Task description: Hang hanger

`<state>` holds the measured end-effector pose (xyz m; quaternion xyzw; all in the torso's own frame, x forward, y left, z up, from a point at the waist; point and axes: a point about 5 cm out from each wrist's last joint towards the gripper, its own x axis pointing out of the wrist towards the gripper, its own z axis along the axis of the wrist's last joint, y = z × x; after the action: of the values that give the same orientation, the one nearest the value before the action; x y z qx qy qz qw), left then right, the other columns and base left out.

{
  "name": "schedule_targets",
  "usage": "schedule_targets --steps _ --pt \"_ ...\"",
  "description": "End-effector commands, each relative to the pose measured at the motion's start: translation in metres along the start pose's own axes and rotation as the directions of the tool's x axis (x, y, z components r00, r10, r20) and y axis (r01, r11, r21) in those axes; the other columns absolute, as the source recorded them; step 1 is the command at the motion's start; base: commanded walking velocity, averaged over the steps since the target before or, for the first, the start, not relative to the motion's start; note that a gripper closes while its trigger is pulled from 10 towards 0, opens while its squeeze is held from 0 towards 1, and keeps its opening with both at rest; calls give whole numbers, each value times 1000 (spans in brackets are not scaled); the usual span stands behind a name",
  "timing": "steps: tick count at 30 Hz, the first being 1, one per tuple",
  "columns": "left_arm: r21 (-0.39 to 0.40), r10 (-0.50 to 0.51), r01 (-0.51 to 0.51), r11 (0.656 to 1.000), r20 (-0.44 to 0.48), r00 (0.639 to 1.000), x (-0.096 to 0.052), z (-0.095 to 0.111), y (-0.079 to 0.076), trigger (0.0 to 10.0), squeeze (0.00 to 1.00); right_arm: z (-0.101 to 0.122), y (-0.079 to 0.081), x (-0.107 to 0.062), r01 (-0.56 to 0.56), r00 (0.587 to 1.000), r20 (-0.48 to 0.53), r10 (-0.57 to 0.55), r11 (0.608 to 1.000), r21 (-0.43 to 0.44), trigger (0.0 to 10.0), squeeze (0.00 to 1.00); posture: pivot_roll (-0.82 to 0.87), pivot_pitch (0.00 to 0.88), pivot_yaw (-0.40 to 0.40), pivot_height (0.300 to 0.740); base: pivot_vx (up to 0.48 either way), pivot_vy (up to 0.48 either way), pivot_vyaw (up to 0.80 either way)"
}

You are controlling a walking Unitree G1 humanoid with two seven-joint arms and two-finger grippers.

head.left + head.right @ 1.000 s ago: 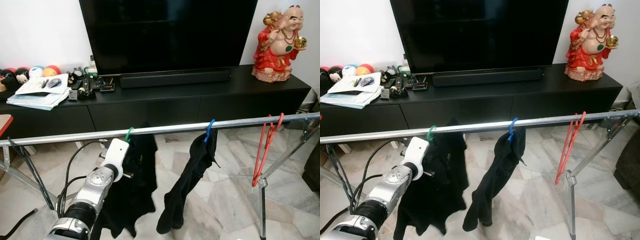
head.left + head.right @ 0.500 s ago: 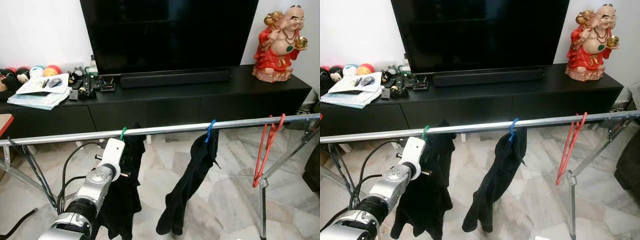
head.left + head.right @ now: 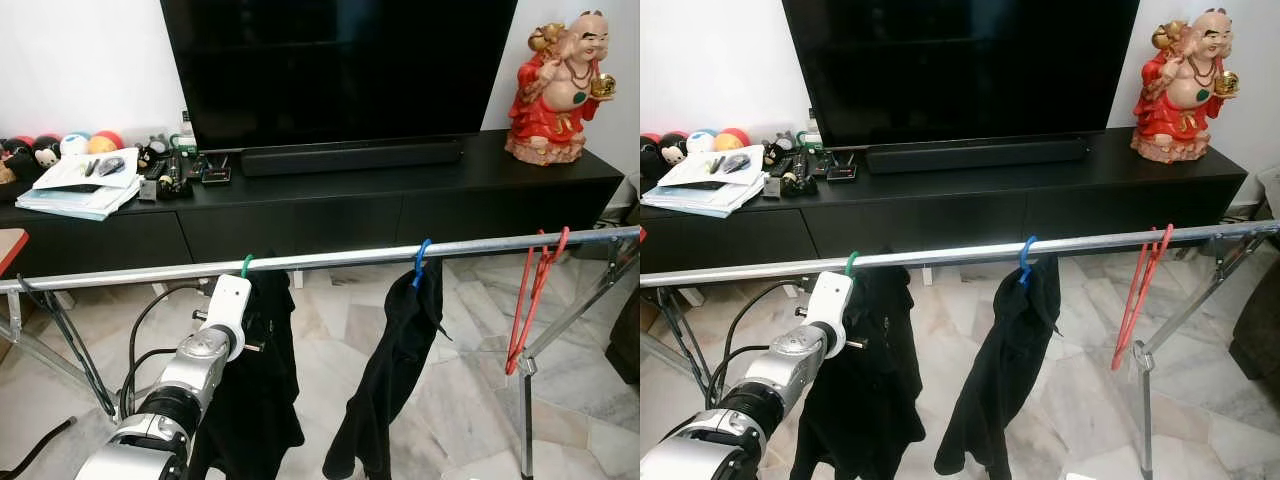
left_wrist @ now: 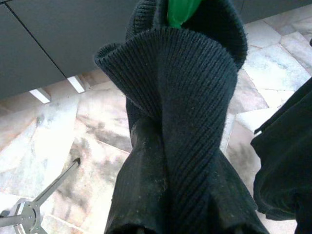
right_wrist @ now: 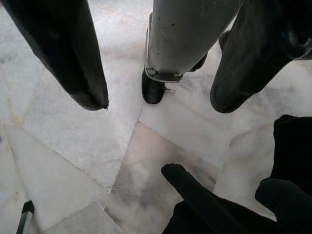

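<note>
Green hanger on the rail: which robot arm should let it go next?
Left. The left gripper is up at the green hanger beside the black garment; the right gripper hangs open over the floor.

Silver, rounded left arm (image 3: 185, 375) in jointed segments, ending in a flat white wrist block (image 3: 229, 303) with a small dark bolt at its side. Black cables (image 3: 137, 345) looping beside the forearm — thin, glossy. Two long black fingers (image 5: 73, 53), matte and tapered, scuffed at the tips — plus a grey cylindrical leg (image 5: 183, 34) ending in a black foot.

Even bright indoor light, sharp frames, soft shadows.
</note>
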<state>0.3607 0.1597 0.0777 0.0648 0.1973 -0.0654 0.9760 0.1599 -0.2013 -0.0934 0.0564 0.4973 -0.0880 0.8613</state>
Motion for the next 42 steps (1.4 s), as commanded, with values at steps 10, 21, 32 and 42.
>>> schedule_targets --steps 10,21,32,42 --pt "-43 17 -20 999 -55 998 -2 -16 2 10000 753 -4 -1 0 -1 1000 -16 1 1000 4 10000 0 80 1 39 740 0 0 0" --pt "-61 6 -6 998 12 1000 -2 -8 1 10000 714 -5 0 0 -1 1000 -17 1 1000 5 10000 0 80 6 44 740 0 0 0" --pt "-95 -18 38 995 209 978 -21 0 23 10000 714 -6 2 -1 -2 1000 -20 2 1000 11 10000 0 90 13 49 740 0 0 0" --pt "19 -130 130 991 295 946 -73 -13 40 10000 659 -9 0 -1 -2 1000 -26 2 1000 4 10000 0 103 19 43 740 0 0 0"
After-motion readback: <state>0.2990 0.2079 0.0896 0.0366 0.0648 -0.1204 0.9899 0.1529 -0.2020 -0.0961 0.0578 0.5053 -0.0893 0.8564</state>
